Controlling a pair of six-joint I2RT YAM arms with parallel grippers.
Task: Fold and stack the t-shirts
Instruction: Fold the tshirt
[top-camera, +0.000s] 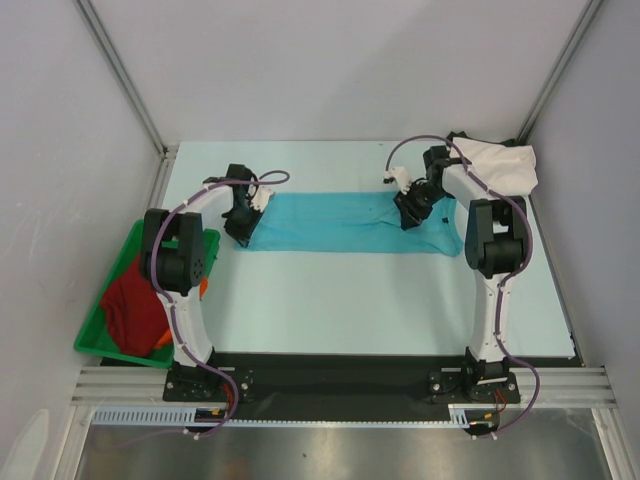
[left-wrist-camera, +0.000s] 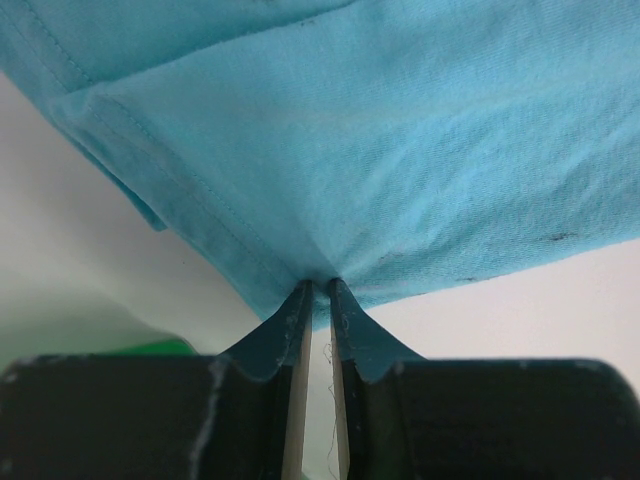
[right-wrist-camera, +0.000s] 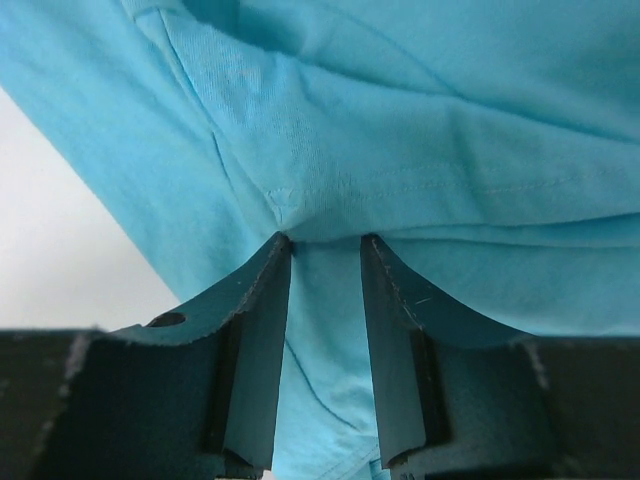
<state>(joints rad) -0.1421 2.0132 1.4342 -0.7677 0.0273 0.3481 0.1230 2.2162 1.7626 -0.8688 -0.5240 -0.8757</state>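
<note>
A robotics lab test cell: plain white panels (top-camera: 330, 60) on aluminium posts (top-camera: 120, 75) close off the pale table (top-camera: 340, 300) at its far, left and right edges. A left arm (top-camera: 185, 300) and right arm (top-camera: 490, 300) stand mounted on an aluminium rail (top-camera: 570, 385) along its near edge.

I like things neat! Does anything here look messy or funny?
The white shirt lies crumpled at the far right corner of the table, and the red shirt is heaped in the green bin. The turquoise shirt, pinched by the left gripper, shows tiny dark specks near its edge.
</note>
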